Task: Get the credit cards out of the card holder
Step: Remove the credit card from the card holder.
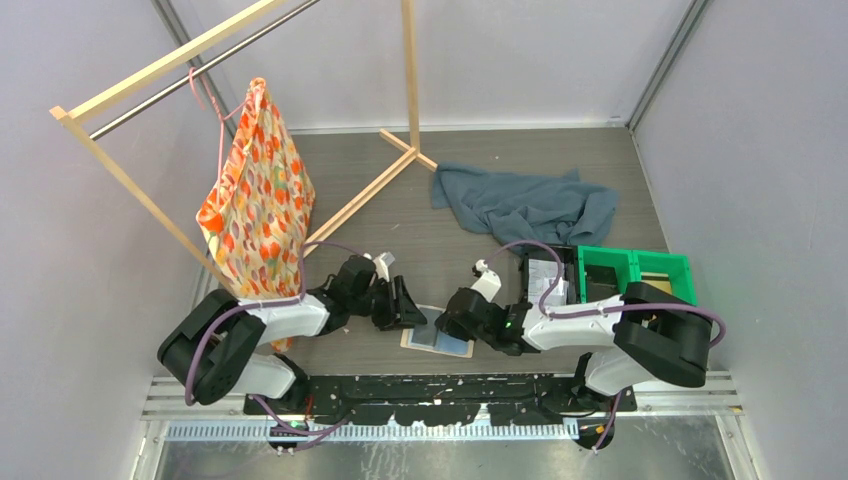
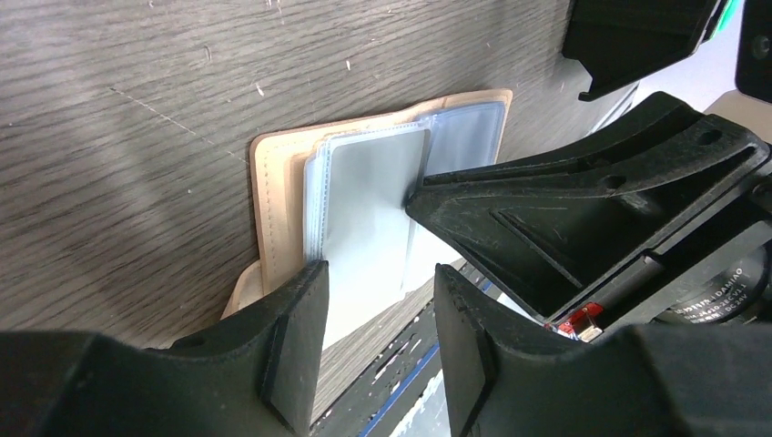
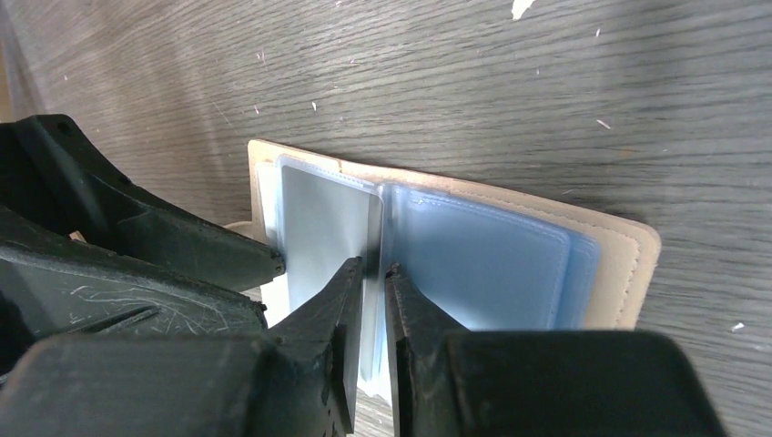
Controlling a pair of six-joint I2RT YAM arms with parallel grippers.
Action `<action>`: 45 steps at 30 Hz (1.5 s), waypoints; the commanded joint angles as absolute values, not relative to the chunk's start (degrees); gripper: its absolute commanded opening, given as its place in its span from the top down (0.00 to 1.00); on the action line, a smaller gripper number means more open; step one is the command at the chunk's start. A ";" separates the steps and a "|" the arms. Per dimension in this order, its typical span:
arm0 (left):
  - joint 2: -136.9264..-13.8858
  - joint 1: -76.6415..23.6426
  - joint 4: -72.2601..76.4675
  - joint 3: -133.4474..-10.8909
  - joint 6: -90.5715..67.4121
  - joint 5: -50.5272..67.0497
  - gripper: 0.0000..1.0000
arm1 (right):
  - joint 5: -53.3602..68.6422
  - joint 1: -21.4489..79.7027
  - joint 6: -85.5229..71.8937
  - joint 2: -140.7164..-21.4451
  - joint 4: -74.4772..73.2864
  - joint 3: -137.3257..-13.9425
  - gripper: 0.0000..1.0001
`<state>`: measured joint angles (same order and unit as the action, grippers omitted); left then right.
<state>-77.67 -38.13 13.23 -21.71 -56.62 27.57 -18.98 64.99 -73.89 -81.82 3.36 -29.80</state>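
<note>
1. Top external view: a wooden rack (image 1: 410,70) with a patterned bag (image 1: 258,200) stands far left, and a blue-grey cloth (image 1: 520,205) lies far centre, both well apart from the holder (image 1: 440,343).
2. The holder lies open and flat near the table's near edge, between the two claws, which overhang its left and right ends.
3. Left claw (image 2: 378,273): jaws about half apart, astride the near edge of a pale sleeve (image 2: 364,209); no pinch shows.
4. Right claw (image 3: 371,267): jaws narrow, closing on that sleeve's edge by the fold but not yet pinched, and it hides part of the holder's right half from the left wrist.
5. Whether the sleeves contain cards cannot be told.
6. A green bin (image 1: 633,262) and a black tray (image 1: 524,268) sit side by side at right; the tray holds something pale, too small to tell.
</note>
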 commanded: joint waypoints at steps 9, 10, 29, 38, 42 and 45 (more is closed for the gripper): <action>-76.39 -38.06 9.01 -21.90 -52.50 24.20 0.53 | -20.21 63.87 -79.28 -80.99 8.09 -21.18 0.84; -75.96 -38.06 6.56 -22.63 -51.34 22.98 0.53 | -20.14 63.82 -79.44 -80.95 8.49 -20.76 0.84; -70.92 -38.34 0.43 -23.35 -47.83 21.09 0.60 | -19.83 63.76 -80.49 -84.11 10.78 -18.74 0.92; -70.62 -38.37 2.59 -22.43 -48.69 20.90 0.74 | -19.59 63.63 -80.64 -83.53 11.69 -17.61 0.93; -71.99 -38.35 4.73 -22.85 -49.05 22.63 0.75 | -19.77 63.68 -80.36 -82.68 11.94 -16.98 0.93; -73.89 -38.33 6.67 -22.94 -49.81 23.84 0.75 | -19.98 63.68 -80.25 -81.98 11.57 -16.71 0.94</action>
<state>-72.25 -38.20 2.68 -22.41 -49.17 22.09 -18.76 63.99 -81.89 -81.36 20.91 -19.53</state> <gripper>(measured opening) 0.254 0.068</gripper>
